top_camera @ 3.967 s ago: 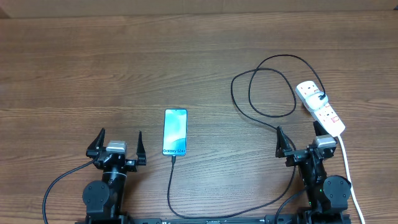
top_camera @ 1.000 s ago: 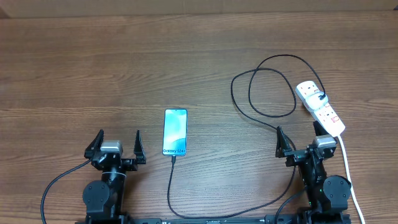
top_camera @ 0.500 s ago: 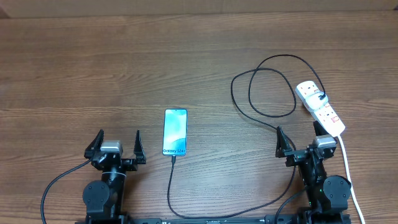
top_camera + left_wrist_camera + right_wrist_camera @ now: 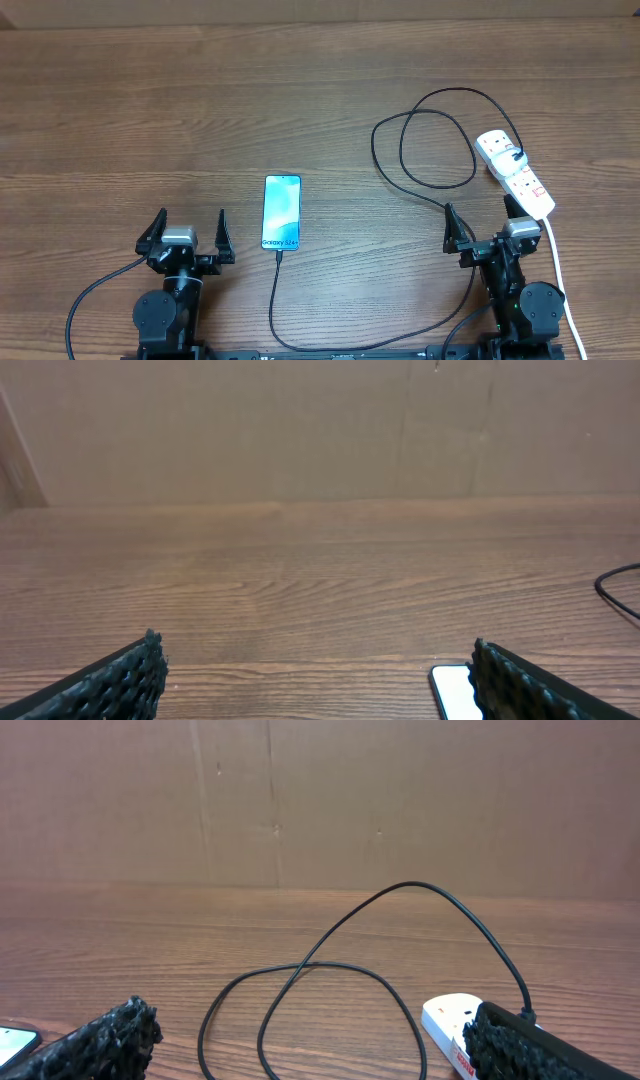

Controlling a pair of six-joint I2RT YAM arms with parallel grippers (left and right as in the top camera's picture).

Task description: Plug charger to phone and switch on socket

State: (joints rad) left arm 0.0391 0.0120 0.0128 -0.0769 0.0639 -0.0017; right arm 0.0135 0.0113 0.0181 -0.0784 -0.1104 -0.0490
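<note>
The phone [image 4: 282,212] lies face up at the table's front centre with its screen lit. The black charger cable [image 4: 420,150] loops from the white socket strip [image 4: 515,172] at the right, runs round the front, and its tip sits at the phone's bottom edge [image 4: 279,255]. My left gripper [image 4: 188,232] is open and empty, left of the phone. My right gripper [image 4: 483,228] is open and empty, just in front of the strip. The phone's corner [image 4: 452,688] shows in the left wrist view. The cable loop [image 4: 300,990] and strip end [image 4: 450,1020] show in the right wrist view.
The strip's white cord [image 4: 560,270] runs down past the right arm to the front edge. A brown cardboard wall [image 4: 300,430] stands behind the wooden table [image 4: 150,120].
The left gripper has barely moved since four seconds ago. Nothing has moved in the last second.
</note>
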